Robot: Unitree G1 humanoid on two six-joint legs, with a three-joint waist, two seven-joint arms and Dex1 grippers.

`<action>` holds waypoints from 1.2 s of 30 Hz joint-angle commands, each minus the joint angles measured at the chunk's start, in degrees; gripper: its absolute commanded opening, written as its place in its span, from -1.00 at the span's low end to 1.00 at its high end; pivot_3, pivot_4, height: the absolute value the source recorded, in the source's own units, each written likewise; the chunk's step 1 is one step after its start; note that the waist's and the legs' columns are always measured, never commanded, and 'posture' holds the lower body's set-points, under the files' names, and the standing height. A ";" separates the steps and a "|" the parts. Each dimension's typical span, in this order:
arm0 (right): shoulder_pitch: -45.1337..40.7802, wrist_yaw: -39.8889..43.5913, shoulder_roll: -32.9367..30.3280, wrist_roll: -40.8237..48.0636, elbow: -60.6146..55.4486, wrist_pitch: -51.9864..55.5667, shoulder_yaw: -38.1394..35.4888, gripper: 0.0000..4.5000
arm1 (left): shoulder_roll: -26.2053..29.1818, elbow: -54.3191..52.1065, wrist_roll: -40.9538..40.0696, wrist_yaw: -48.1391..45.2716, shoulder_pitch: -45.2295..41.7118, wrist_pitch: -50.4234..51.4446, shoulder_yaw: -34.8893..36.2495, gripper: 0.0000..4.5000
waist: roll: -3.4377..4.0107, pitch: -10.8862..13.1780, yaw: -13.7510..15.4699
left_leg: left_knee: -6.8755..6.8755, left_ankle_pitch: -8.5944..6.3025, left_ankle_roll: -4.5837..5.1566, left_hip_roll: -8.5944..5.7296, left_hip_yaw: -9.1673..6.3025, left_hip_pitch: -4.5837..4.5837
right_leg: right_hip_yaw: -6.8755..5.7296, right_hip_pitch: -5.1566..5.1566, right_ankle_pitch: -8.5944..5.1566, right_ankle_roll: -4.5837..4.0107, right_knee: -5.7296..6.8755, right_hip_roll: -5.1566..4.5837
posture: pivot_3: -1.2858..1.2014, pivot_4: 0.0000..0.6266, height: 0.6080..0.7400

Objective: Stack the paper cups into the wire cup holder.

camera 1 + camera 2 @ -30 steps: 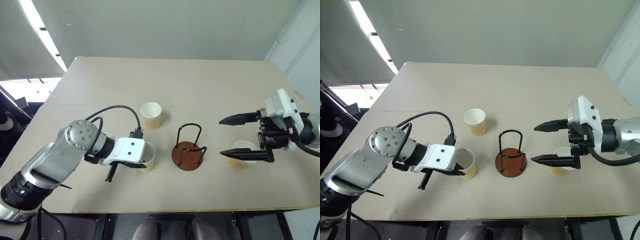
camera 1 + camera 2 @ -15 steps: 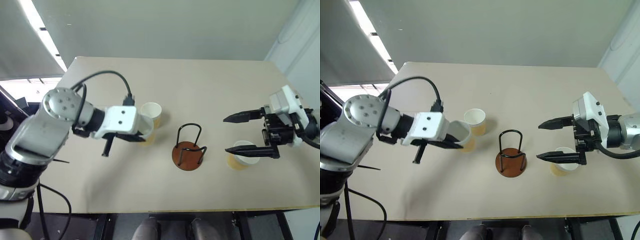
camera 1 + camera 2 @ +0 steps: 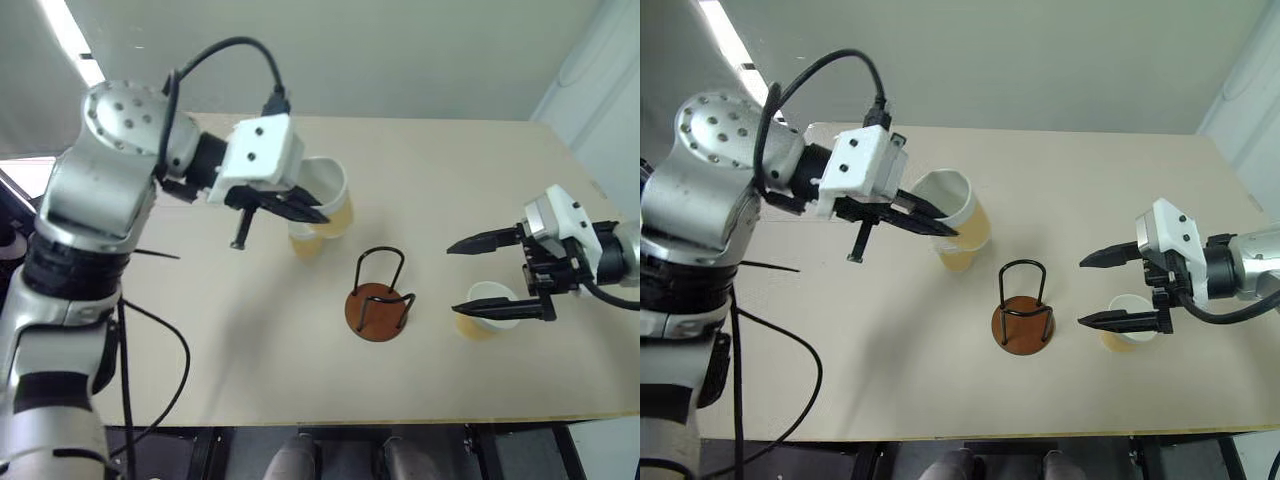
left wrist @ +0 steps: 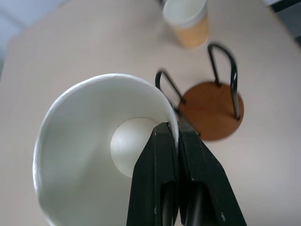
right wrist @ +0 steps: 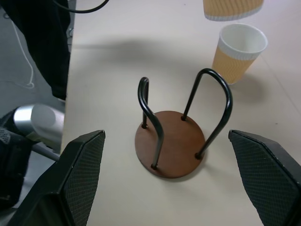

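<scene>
I see my left gripper (image 3: 940, 228) pinching a cup (image 3: 952, 212) by its rim above the table (image 3: 300, 360), a second cup (image 5: 237, 52) under it, holder (image 3: 379, 300) empty — right gripper (image 3: 497, 277) spread near the third cup (image 3: 487, 307).

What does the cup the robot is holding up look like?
The held cup is a small tapered paper cup, white inside with a rolled rim and ribbed yellow-tan outside. It is empty. The left gripper is shut on its rim, one finger inside, one outside. It hangs tilted in the air, touching nothing else, in front of another cup and not yet over the holder.
</scene>
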 commanded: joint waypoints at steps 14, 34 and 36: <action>-7.18 -3.88 -4.24 -0.34 0.93 1.56 -5.15 0.92 | -10.35 4.24 -4.36 -5.02 -7.06 -1.23 -6.28 -0.98 | -0.01 0.01 0.52 | 0.02 -0.02 0.07 -0.01 -0.02 -0.13 | -0.01 -0.01 0.04 0.10 -0.14 -0.02 | 0.03 -0.52 1.00; -2.90 -1.73 -7.82 -0.47 1.56 1.42 -10.49 0.92 | -11.62 5.14 -1.95 -5.02 -3.69 -4.79 -13.68 -0.98 | 0.00 0.01 0.51 | 0.01 -0.02 0.08 0.00 -0.01 -0.13 | -0.01 -0.01 0.03 0.13 -0.14 -0.01 | 0.03 -0.52 1.00; -2.48 -1.83 -7.97 -0.36 1.41 1.59 -10.94 0.92 | -11.73 4.68 -2.32 -5.02 -3.32 -4.35 -13.89 -0.98 | 0.00 0.01 0.51 | 0.01 -0.02 0.08 0.00 0.00 -0.13 | -0.01 -0.01 0.03 0.13 -0.14 -0.01 | 0.03 -0.52 1.00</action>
